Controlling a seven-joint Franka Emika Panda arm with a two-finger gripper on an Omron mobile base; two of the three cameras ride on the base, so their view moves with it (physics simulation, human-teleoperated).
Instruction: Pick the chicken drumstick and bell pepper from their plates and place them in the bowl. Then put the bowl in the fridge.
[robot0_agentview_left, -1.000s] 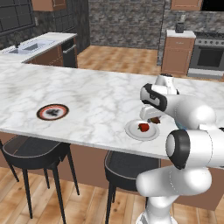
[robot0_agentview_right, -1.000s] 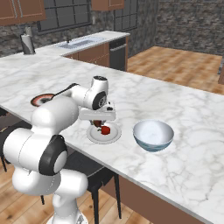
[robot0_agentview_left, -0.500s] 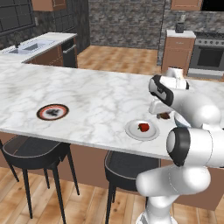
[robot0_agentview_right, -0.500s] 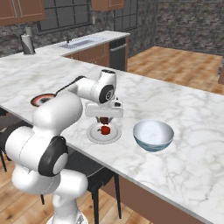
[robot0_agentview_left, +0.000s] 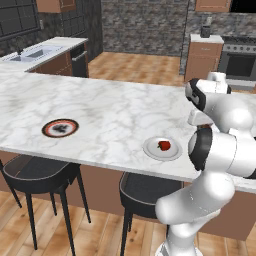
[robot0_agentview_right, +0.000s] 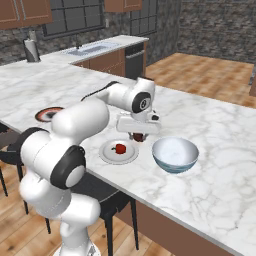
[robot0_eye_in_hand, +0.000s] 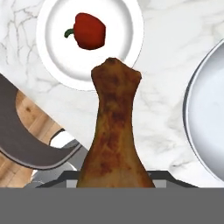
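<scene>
My gripper (robot0_agentview_right: 139, 136) is shut on the brown chicken drumstick (robot0_eye_in_hand: 114, 131) and holds it above the marble counter, between the white plate and the bowl. The drumstick's thin end points away from the hand. The red bell pepper (robot0_eye_in_hand: 89, 30) (robot0_agentview_right: 120, 148) (robot0_agentview_left: 164, 145) lies on the white plate (robot0_agentview_right: 107, 155) (robot0_agentview_left: 152, 150) (robot0_eye_in_hand: 52, 52), just left of the gripper. The white bowl (robot0_agentview_right: 175, 154) with its blue outside stands empty just to the right, and its rim (robot0_eye_in_hand: 192, 113) shows in the hand view. Far to the left on the counter sits the dark-centred plate (robot0_agentview_left: 60, 128) (robot0_agentview_right: 48, 114).
Two black stools (robot0_agentview_left: 37, 172) (robot0_agentview_left: 145, 192) stand under the counter's front edge (robot0_agentview_left: 100, 162). A second counter with a sink (robot0_agentview_right: 92, 48) lies at the back, and a stove (robot0_agentview_left: 239, 62) at the far right. My own white arm (robot0_agentview_left: 220, 115) hides the bowl in the left base view.
The arm has swung right with the drumstick, from over the white plate to the gap between plate and bowl. The pepper, plates and bowl have not moved.
</scene>
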